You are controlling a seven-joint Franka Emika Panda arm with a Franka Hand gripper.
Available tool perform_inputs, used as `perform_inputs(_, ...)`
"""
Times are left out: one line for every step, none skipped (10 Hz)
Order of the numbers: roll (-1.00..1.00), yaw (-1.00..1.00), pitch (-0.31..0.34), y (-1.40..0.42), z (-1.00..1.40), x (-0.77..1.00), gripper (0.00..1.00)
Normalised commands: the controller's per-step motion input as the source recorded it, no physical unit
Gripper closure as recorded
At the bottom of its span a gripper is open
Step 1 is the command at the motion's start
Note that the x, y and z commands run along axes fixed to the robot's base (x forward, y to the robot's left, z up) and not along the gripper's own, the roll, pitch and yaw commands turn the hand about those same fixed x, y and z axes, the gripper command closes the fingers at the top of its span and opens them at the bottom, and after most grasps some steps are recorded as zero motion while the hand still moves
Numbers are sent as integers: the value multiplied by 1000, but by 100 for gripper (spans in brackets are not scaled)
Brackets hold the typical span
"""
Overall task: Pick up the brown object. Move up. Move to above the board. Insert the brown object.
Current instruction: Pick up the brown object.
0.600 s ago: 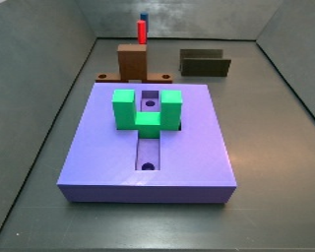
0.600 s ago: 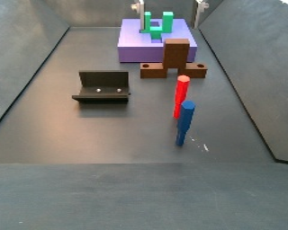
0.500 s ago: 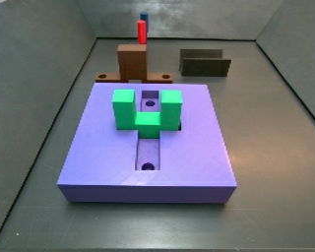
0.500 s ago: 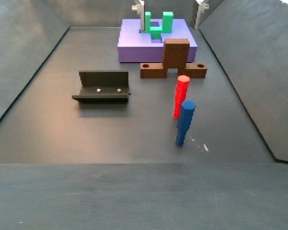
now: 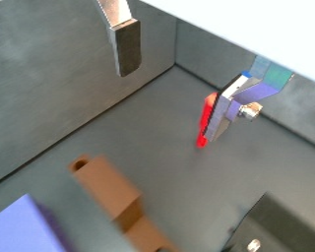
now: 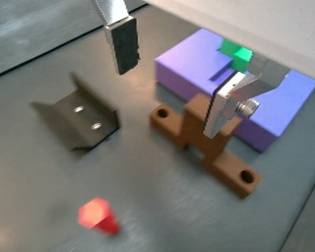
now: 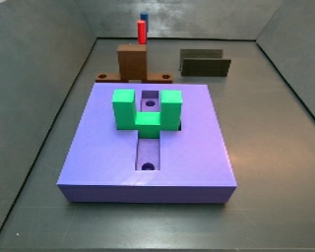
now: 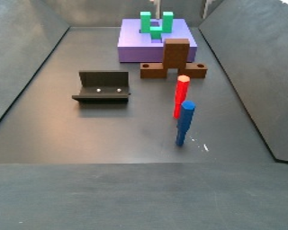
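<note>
The brown object [image 7: 131,61] stands on the floor just behind the board [image 7: 187,148], its thick block upright and its bar with holes flat on the floor. It also shows in a side view [image 8: 175,56] and in both wrist views [image 6: 207,148] [image 5: 114,192]. The lavender board [image 6: 200,74] bears the green U-shaped block [image 7: 147,108]. My gripper [image 6: 176,74] is open and empty, high above the floor over the brown object and the board's near edge. In a wrist view [image 5: 183,74] nothing lies between its fingers [image 5: 125,44].
The dark fixture [image 7: 207,64] stands on the floor next to the brown object, seen also in a wrist view [image 6: 79,116]. A red peg [image 8: 182,94] and a blue peg [image 8: 186,121] stand upright together. Grey walls enclose the floor.
In the side view that looks toward the board, the fingertips at the top edge have shifted slightly. The pieces on the floor have not moved.
</note>
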Motion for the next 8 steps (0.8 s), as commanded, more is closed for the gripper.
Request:
perform_inputs(-153,-243,-83,-729,-606,-151,0)
perform_inputs(-173,-66,-46,-526,-674,-214,0)
perform_inputs(-190,-9,-43,-437,-643,-214,0)
perform_inputs(0,-37,-24,-117,-371,-71,0)
perform_inputs(0,-57,0,20,-194,0,0)
perform_inputs(0,0,-26,0,-174,-26,0)
perform_inputs(-79,-126,-31,-14,-86,0,0)
perform_inputs(-74,-43,-51,-194,-63,31,0)
